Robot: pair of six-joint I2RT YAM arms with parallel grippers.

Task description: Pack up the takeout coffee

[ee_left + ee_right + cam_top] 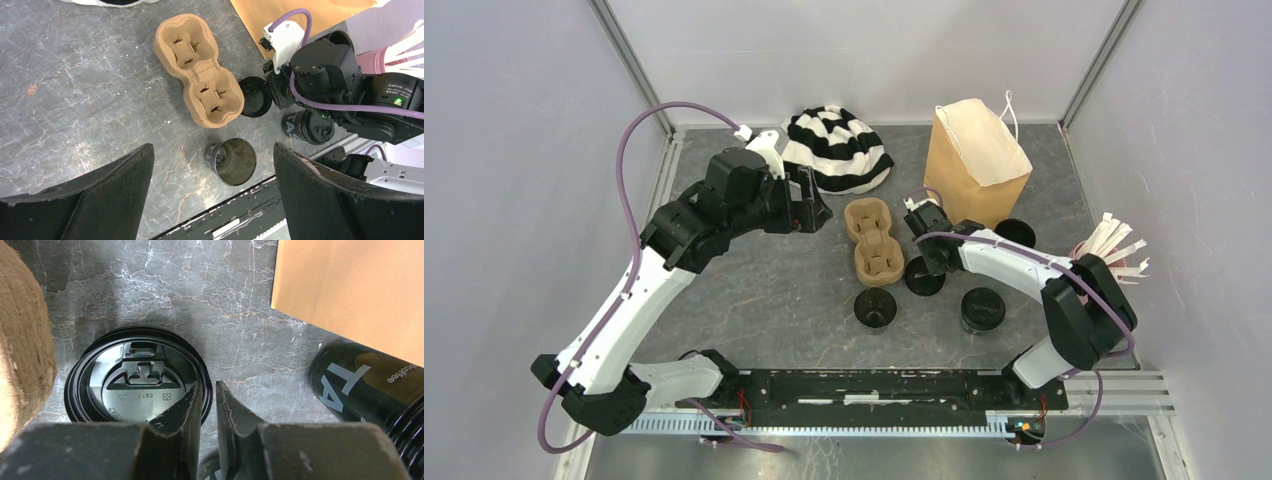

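Observation:
A loose black lid (135, 382) lies flat on the table beside the brown carrier (872, 238). My right gripper (209, 387) is down on the lid's right rim. One finger is over the lid, the other is outside it, and the jaws are nearly together on the rim. An open, lidless black cup (231, 161) stands near the front, below my left gripper (212, 150). That gripper hangs high with its jaws wide open and empty. A lidded cup (982, 310) stands front right. Another black cup (370, 385) sits by the paper bag (976, 160).
A striped black-and-white cloth (839, 148) lies at the back centre. A pink cup with white sticks (1114, 250) stands at the right wall, beside the right arm's elbow. The black mounting rail (874, 385) runs along the near edge.

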